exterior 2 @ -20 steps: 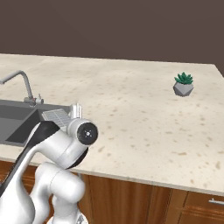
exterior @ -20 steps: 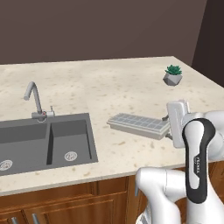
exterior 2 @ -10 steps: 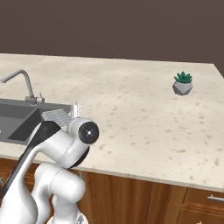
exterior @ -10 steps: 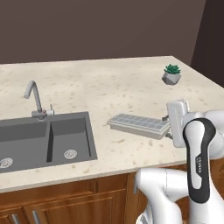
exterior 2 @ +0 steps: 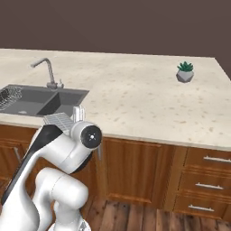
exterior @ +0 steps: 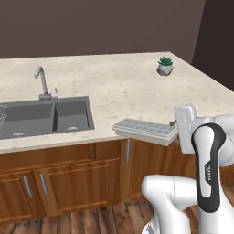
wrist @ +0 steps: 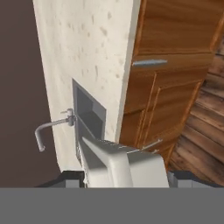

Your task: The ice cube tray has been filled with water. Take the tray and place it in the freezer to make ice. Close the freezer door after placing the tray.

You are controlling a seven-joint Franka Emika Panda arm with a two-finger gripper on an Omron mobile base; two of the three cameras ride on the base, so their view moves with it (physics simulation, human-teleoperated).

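The ice cube tray point(exterior: 141, 129) is a long white tray with two rows of pale grey cells, and the water in them cannot be made out. It hangs level in the air just off the counter's front edge, above the cabinet fronts. My gripper point(exterior: 174, 131) is shut on its right end. In the right base view the tray's point(exterior 2: 57, 120) far end pokes out behind my arm. In the hand view the tray point(wrist: 124, 166) runs away from my gripper point(wrist: 126, 178) between the two dark fingertips point(wrist: 72, 178). The freezer and the freezer door are out of view.
The speckled counter point(exterior: 119, 87) holds a double sink point(exterior: 45, 116) with a faucet point(exterior: 42, 82) at left and a small potted plant point(exterior: 165, 65) at the far right. Brown cabinets point(exterior: 68, 178) and drawers point(exterior 2: 207, 171) stand below it. A wood floor point(exterior: 114, 219) lies in front.
The whole picture has shifted: the base has backed away from the counter, so cabinets and floor now show. The tray has come off the counter with the gripper.
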